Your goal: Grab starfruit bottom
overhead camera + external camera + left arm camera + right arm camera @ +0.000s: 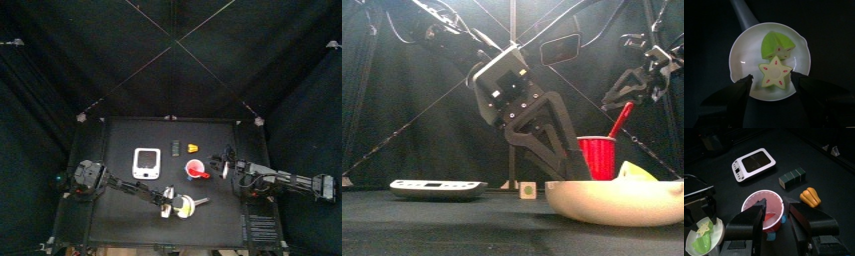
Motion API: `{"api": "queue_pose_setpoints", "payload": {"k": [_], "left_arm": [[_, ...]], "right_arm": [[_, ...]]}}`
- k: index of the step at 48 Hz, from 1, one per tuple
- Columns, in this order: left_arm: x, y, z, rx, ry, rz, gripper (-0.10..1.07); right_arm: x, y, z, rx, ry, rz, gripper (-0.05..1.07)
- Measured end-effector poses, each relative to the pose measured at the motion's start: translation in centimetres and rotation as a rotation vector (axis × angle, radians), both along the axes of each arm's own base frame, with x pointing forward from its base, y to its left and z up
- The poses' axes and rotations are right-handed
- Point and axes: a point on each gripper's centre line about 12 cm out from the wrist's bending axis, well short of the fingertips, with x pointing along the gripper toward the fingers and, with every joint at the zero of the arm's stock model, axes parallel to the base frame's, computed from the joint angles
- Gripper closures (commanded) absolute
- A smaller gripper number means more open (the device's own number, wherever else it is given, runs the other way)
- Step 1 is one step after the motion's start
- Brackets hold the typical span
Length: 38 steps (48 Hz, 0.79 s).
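Note:
The starfruit lies in two pieces in a white pan (740, 54): a star-shaped half (775, 70) with a red-dotted cut face up, and a pale green lobed half (776, 44) beside it. My left gripper (771, 77) hangs just over the pan, open, with one jaw on each side of the star-shaped half and nothing held. From above, the pan (191, 208) sits near the table's front edge, with the left gripper (166, 198) at its left. My right gripper (776, 203) is open above a red cup (764, 213).
A white device (148, 161) lies at mid-left of the table. A small dark block (792, 178) and an orange-yellow piece (810, 197) lie towards the back. The red cup (596, 158) stands just behind the pan (609, 203).

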Motion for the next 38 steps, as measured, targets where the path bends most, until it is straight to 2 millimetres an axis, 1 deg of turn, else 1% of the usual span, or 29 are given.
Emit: {"api": "queue_pose_setpoints", "payload": {"k": [10,21,27,38], "left_arm": [[0.5,0.0,0.6,0.008,0.004,0.012,0.02],[1.0,0.6,1.8,0.085,0.108,0.077,0.02],[1.4,0.7,2.5,0.103,0.121,0.089,0.02],[1.4,0.0,1.9,0.1,0.136,0.08,0.02]], "right_arm": [[0.0,0.0,0.0,-0.001,0.002,0.0,0.29],[0.0,0.0,-0.1,0.003,0.004,0.0,0.29],[0.1,0.0,-0.2,0.005,0.008,0.0,0.29],[0.1,-0.1,-0.3,0.008,0.012,-0.001,0.29]]}}
